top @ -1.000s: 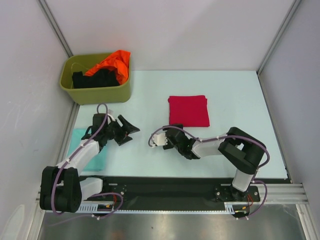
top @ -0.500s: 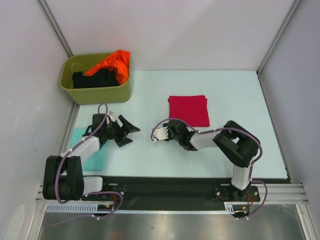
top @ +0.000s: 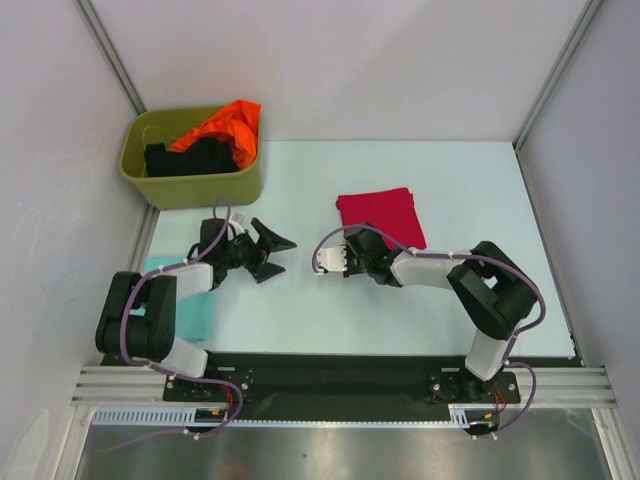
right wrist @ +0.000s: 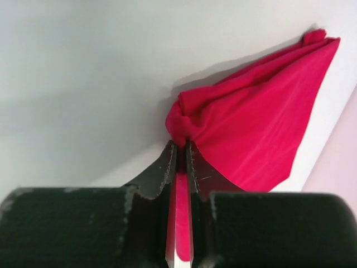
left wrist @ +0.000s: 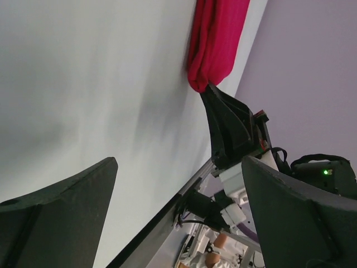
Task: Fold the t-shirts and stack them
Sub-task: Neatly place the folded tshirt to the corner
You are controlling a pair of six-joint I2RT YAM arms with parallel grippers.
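4 shirts in sight: red shirt folded at 1 o'clock on the bench; teal shirt folded at 8 o'clock; orange shirt and black shirt bunched in the tub at 10 o'clock.
Right fingers: pinched narrow on the red shirt's corner at its 7 o'clock, with the cloth puckered at the tips.
Left fingers: spread wide, holding nothing, aimed toward 3 o'clock at that same corner, near it but apart.
Step in hand: likely moving the folded red shirt to stack it with the teal one; the 2 shirts in the tub are not yet folded.
Next move calls for: a second hold, or a low slide toward 8 o'clock, since a 1-corner lift would probably let the folds fall open.
Hard to make out: how many layers the right fingers hold; part of the teal shirt lies under the left arm; the tub's shirts overlap, so their outlines are unclear.
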